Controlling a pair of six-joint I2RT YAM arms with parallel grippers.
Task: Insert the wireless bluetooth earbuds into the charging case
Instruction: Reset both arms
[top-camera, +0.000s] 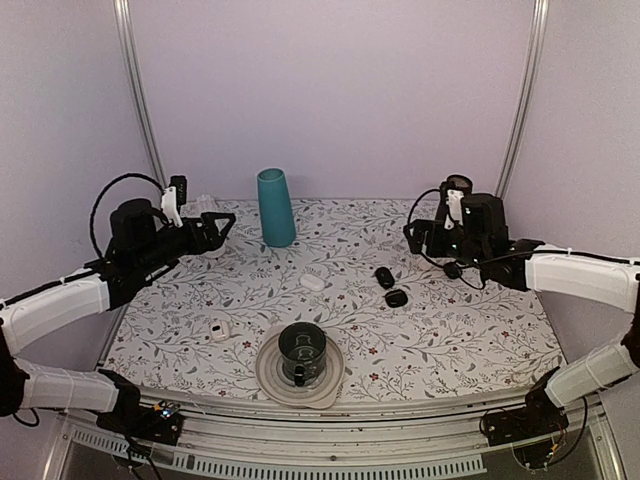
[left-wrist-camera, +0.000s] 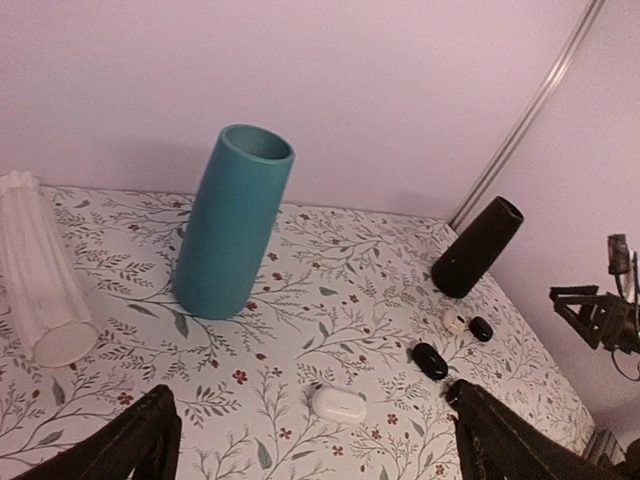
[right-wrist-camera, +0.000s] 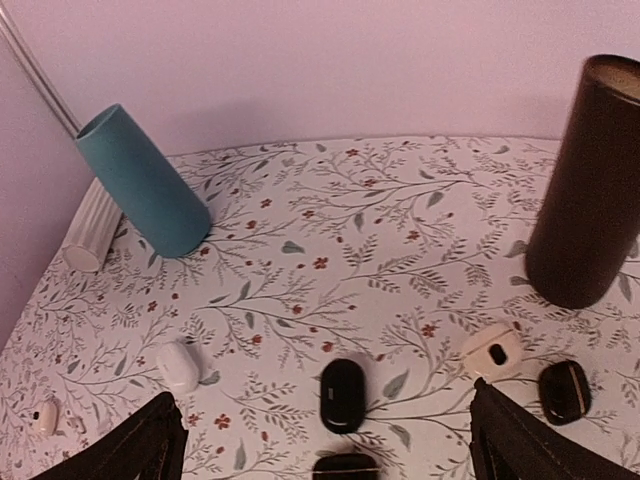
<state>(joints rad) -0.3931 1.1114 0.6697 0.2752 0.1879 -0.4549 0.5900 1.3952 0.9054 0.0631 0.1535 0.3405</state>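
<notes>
Your left pincer (top-camera: 222, 232) hangs above the table with its jaws spread wide and nothing between them. The charging case (left-wrist-camera: 338, 404) lies flat on the flowered cloth just ahead of it, about midway between the two fingers (left-wrist-camera: 140, 440) in its wrist view, lid shut. Farther ahead and off to that pincer's left stands the teal vase (left-wrist-camera: 232, 222), with a white ribbed vase (left-wrist-camera: 40, 270) beyond it to the side.

Your right pincer (top-camera: 415, 240) is also spread wide and holds nothing. From its wrist view the case sits ahead, near the finger at the left edge. A black oval object (right-wrist-camera: 342, 394) lies almost centred between the fingers, and a second one (right-wrist-camera: 345, 466) sits closer in. Toward the other finger you have a cream earbud piece (right-wrist-camera: 493, 352) and a small dark one (right-wrist-camera: 565, 390) just beside it, in front of a tall black cylinder (right-wrist-camera: 590, 180). Both pincers are well apart from the case.
</notes>
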